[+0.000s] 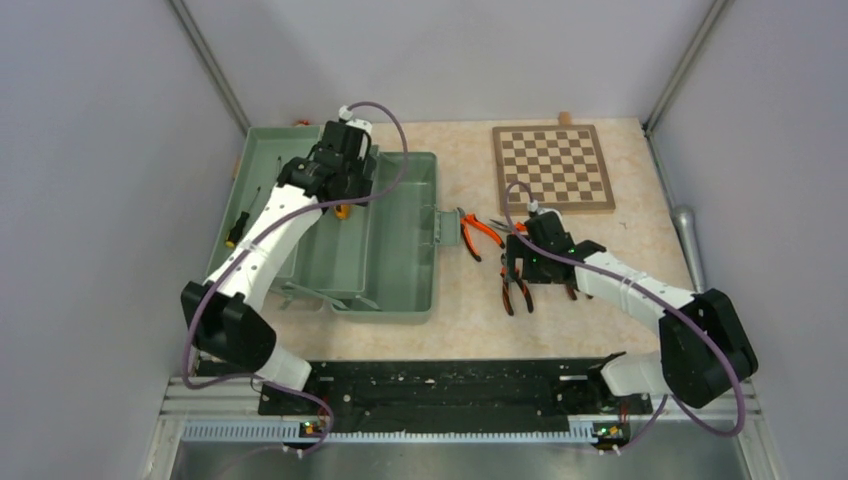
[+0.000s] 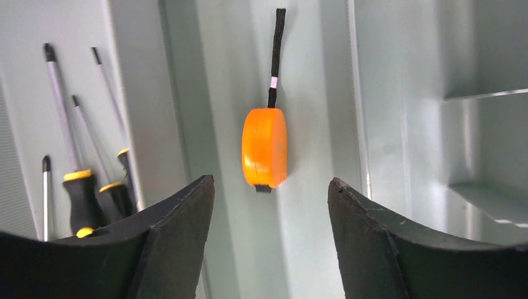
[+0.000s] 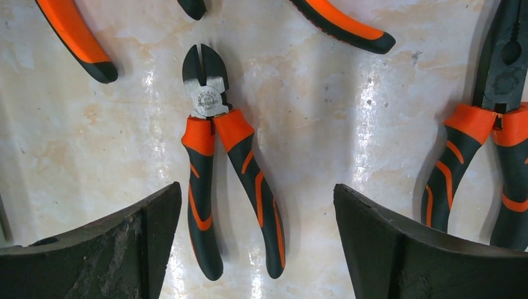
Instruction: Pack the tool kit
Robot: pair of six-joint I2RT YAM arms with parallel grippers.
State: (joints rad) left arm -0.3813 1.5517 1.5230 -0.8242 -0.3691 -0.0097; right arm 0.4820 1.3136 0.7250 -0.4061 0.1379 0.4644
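– Toolbox (image 1: 395,290) lies open on the surface (image 1: 470,310), left side, pliers (image 1: 478,235) loose beside it. Wrist cam: left fingers (image 2: 177,237) spread over the tape measure (image 2: 264,148), already inside.

– yeah, right fingers (image 3: 143,243) spread either side of the diagonal cutters (image 3: 207,99). Stiff, heavyish steel I reckon; pinch both rubbery handles near the pivot.

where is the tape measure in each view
Top external: tape measure left of centre, in the toolbox, partly under the left arm.
Left wrist: tape measure at centre, strap pointing up.
Right wrist: not in it.
Shared landmark: screwdrivers to its left, in top external and left wrist.
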